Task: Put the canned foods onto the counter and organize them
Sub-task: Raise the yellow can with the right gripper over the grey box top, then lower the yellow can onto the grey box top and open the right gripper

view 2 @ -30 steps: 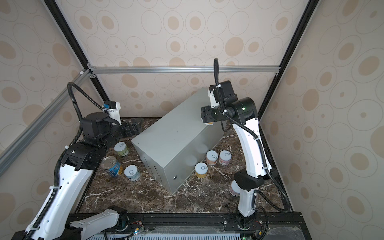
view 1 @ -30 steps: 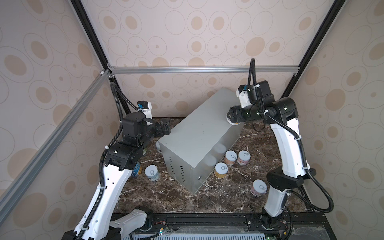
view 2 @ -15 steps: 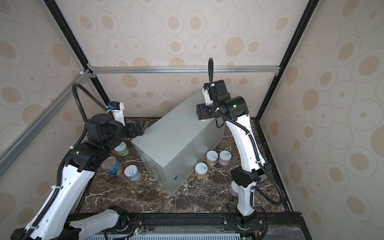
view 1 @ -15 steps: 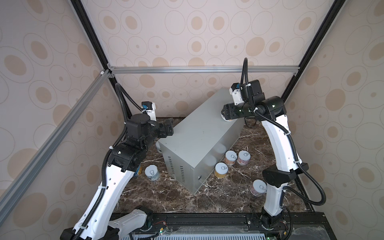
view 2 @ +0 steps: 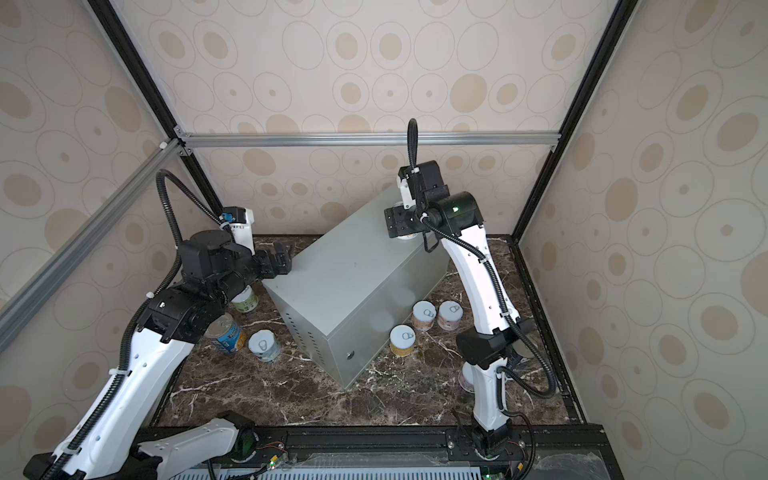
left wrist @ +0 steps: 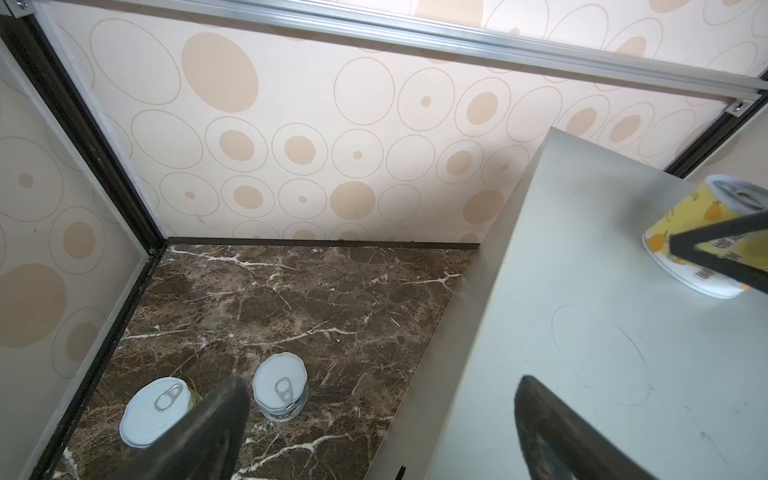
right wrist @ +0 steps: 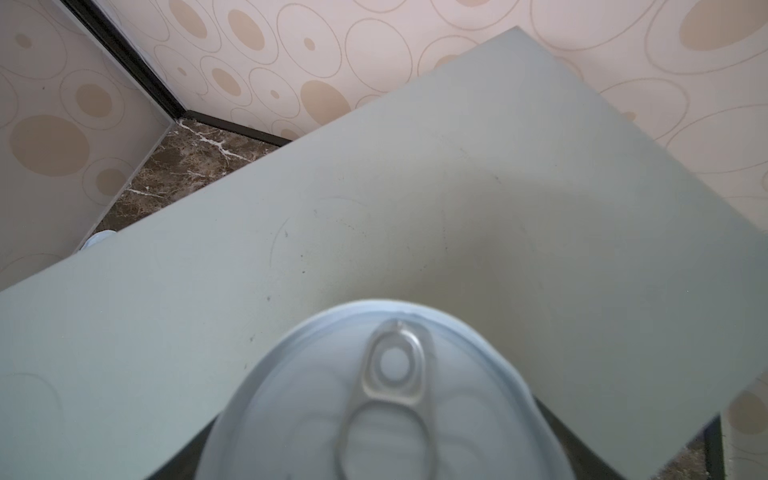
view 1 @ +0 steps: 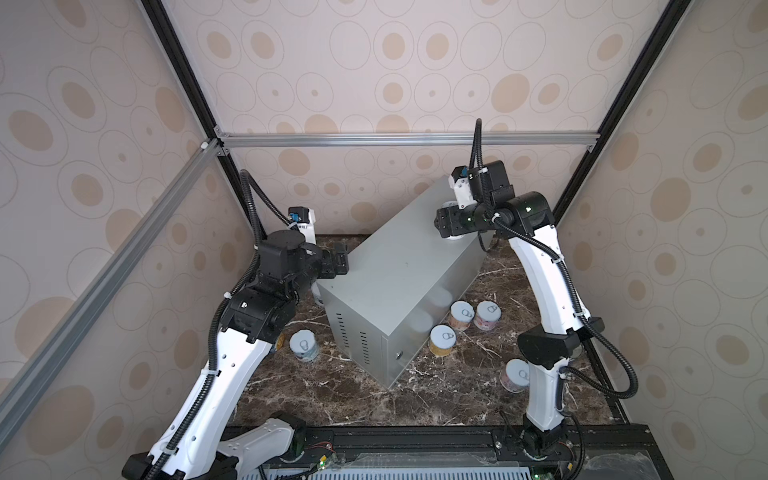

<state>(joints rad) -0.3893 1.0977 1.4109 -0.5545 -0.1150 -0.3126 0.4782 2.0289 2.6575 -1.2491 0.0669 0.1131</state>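
1. Yellow-labelled short can (left wrist: 690, 212), pale pull-tab lid up, sits on top of the grey metal bench (view 1: 399, 266), at the end away from the vent slots (view 1: 353, 336) and between the right pincer's fingers.
2. The right pincer reaches in aslant, its fingers around that can. One dark finger (left wrist: 683, 248) crosses the label, but I cannot tell whether it presses the can or stands clear.
3. The left pincer (view 1: 338, 264) hovers at the bench's opposite edge, well apart from the right pincer, spread wide and empty.
4. Below the left pincer, on the brown marble surface (view 1: 332, 390), stand a green-labelled can (left wrist: 156, 409) and a grey-sided can (left wrist: 280, 384). Near that arm's elbow are a blue tall can (view 2: 226, 334) and a white-lidded short can (view 2: 264, 345).
5. Down from the right pincer, beside the bench's long wall, three short cans (view 1: 461, 314) cluster on the marble. A short can (view 1: 514, 374) and a dark, partly hidden can stand by that arm's base.
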